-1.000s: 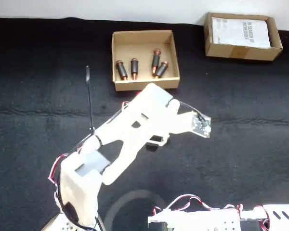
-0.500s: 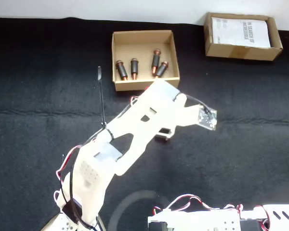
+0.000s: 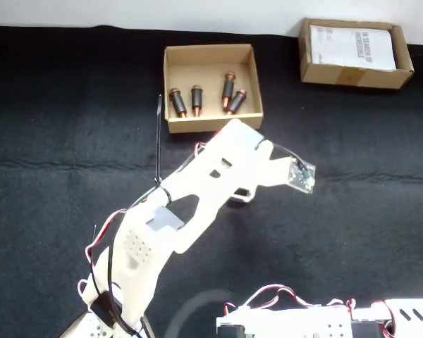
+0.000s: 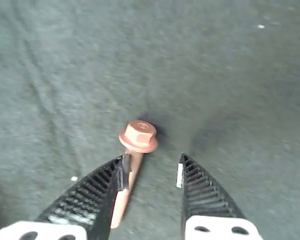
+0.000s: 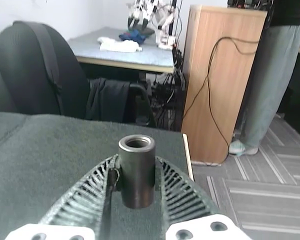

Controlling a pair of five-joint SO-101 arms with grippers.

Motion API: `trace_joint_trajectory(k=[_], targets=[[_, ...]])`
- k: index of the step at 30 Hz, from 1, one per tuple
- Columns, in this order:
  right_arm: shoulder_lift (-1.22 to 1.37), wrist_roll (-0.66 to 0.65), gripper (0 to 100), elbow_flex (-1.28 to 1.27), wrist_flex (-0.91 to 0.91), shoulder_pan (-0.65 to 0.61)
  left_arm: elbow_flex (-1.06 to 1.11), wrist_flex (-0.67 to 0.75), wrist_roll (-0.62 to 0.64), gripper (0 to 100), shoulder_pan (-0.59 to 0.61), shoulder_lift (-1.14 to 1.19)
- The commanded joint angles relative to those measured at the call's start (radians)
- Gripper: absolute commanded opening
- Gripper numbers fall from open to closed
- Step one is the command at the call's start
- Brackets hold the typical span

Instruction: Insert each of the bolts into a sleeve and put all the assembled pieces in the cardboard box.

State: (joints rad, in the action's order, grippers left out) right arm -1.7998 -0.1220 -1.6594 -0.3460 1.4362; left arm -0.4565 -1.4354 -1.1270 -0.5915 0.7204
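Left hand (image 4: 151, 160) spread open just above table (image 4: 230, 75); right hand (image 5: 137, 162) clamped on upright sleeve (image 5: 136, 150). Cardboard box (image 3: 211, 125) holds four assembled pieces (image 3: 197, 100). Copper bolt (image 4: 133, 162) lies loose along one left finger. Likely bolt-pickup step; next needs centring, then closing on shank.

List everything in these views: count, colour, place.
cardboard box: one, brown, back of the table
assembled pieces: four, dark with copper ends, inside the cardboard box
bolt: one, copper, lying on the cloth against one finger of the left end effector
sleeve: one, dark grey, upright in the right end effector
second box: one, brown, back of the table, holding a white sheet
cloth: one, black, covering the table
office chair: one, black, beyond the table
left end effector: one, black fingers, open
right end effector: one, black fingers, shut on the sleeve
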Motion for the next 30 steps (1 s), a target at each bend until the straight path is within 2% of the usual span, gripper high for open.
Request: trace_joint_trajectory(k=[1, 12, 16, 17, 21, 27, 30], targets=[[-0.004, -0.028, 0.6, -0.15, -0.015, -0.008, -0.005, 0.017, -0.012, 17, 0.005, 0.019], [-0.007, -0.028, 0.6, -0.15, -0.022, -0.008, -0.031, 0.017, -0.012, 16, 0.007, 0.041], [-0.007, -0.028, 0.6, -0.15, -0.022, -0.008, -0.031, 0.058, -0.012, 0, 0.008, 0.051], [-0.007, -0.028, 0.6, -0.15, -0.022, -0.015, -0.035, 0.061, -0.012, 2, 0.012, 0.059], [-0.01, -0.028, 0.6, -0.15, -0.021, -0.024, -0.036, 0.06, -0.008, 1, 0.03, 0.059], [-0.01, -0.028, 0.6, -0.15, -0.021, -0.033, -0.07, 0.058, 0.178, 1, 0.064, -0.073], [-0.01, -0.028, 0.6, -0.15, -0.022, -0.064, -0.127, 0.058, 0.319, 1, 0.085, -0.156]])
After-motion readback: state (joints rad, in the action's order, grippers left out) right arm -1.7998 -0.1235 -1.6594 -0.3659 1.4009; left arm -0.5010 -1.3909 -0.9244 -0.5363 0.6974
